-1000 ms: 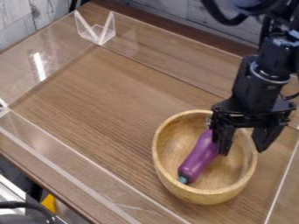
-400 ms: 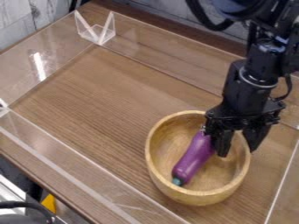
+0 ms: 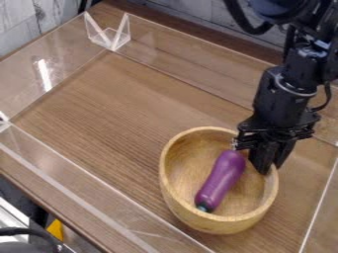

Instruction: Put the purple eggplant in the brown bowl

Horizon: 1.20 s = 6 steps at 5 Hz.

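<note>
purple eggplant (image 3: 222,181) lies inside brown bowl (image 3: 181,198). claw (image 3: 270,156) nearly closed on bowl's right rim, grip unclear. watch: lifting w/ it pinched could spill eggplant out, tip bowl.

view: one camera only | position: raised, off a corner of the wooden table (image 3: 119,109) | facing: down and across at a slant | range: close, table fills most of the picture | edges: arm (image 3: 294,79) cut off at top right, bowl (image 3: 179,193) low on the right | overlap: no second view
</note>
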Each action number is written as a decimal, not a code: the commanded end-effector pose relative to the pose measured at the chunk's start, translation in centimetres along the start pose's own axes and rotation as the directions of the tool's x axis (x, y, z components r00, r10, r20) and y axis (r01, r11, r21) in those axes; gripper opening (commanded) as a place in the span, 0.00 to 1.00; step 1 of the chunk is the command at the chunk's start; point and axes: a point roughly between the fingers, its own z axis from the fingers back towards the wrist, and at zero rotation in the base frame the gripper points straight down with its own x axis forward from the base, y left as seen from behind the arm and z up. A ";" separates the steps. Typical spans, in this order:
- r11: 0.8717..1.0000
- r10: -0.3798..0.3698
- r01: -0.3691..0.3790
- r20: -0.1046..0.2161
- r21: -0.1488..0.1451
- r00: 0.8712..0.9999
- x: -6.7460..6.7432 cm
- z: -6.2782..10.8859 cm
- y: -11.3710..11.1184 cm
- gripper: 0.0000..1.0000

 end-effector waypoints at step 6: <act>0.991 -0.134 0.134 0.025 -0.013 0.991 -0.1 0.1 -1.9 0.00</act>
